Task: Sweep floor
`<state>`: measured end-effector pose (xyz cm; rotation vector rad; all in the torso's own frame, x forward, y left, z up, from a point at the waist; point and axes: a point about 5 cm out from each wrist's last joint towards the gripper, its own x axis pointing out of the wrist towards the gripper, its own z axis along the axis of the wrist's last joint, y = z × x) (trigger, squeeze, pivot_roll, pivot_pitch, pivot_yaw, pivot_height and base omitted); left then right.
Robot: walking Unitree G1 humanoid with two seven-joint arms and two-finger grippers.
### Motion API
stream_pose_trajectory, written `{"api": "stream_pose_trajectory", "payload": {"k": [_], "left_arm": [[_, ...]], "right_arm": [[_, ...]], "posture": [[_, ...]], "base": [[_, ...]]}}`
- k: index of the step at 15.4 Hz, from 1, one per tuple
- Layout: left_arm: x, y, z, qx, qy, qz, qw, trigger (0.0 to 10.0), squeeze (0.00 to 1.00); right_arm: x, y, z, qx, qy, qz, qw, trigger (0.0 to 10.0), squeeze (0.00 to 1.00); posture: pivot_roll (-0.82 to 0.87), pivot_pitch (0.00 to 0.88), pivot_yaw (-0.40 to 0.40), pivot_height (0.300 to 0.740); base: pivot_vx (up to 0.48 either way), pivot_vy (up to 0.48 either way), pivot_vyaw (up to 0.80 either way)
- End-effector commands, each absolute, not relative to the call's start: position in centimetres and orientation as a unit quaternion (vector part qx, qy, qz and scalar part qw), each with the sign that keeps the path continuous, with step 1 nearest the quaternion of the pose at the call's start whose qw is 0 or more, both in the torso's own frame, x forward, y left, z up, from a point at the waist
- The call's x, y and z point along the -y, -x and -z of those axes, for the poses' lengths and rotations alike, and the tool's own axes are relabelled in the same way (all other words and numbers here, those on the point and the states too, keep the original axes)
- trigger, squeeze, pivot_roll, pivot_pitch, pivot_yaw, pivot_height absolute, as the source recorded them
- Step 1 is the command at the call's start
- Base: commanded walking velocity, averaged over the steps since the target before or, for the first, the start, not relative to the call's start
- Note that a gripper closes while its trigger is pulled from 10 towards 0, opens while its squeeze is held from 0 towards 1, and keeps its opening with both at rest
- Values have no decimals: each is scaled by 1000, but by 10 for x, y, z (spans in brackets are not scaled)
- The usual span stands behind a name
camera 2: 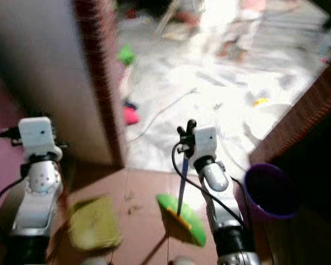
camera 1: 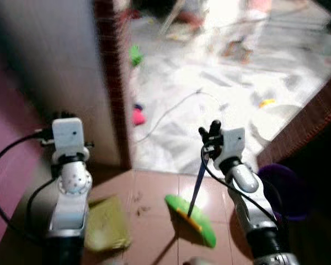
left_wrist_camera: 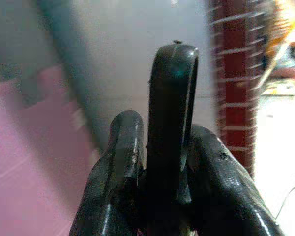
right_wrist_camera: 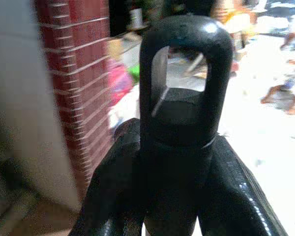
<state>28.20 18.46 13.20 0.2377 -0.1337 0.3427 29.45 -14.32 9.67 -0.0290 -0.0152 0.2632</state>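
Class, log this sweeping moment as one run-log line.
left gripper: shut on yellow-green dustpan handle | right gripper: shut on blue-handled green broom | tiled floor: debris specks

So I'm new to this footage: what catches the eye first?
The right hand is shut on a green broom whose head rests on the brown tiles. The left hand is shut on a black handle, with a yellow-green dustpan below it. Beyond the brick doorpost, toys litter a bright marble floor.
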Motion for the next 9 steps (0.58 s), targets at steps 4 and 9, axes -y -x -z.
{"api": "stream_pose_trajectory", "payload": {"k": [4,9], "left_arm": [[-175,-285,-142,96,-120,-155,976,10000,0],[-172,-286,-137,84,-125,-152,977,10000,0]], "right_arm": [[146,-295,-101,11,13,-126,992,10000,0],[146,-295,-101,11,13,-125,992,10000,0]], "posture": [[-86,0,-22,740],[-84,0,-20,740]], "base": [[283,388,0],[58,76,0]]}}
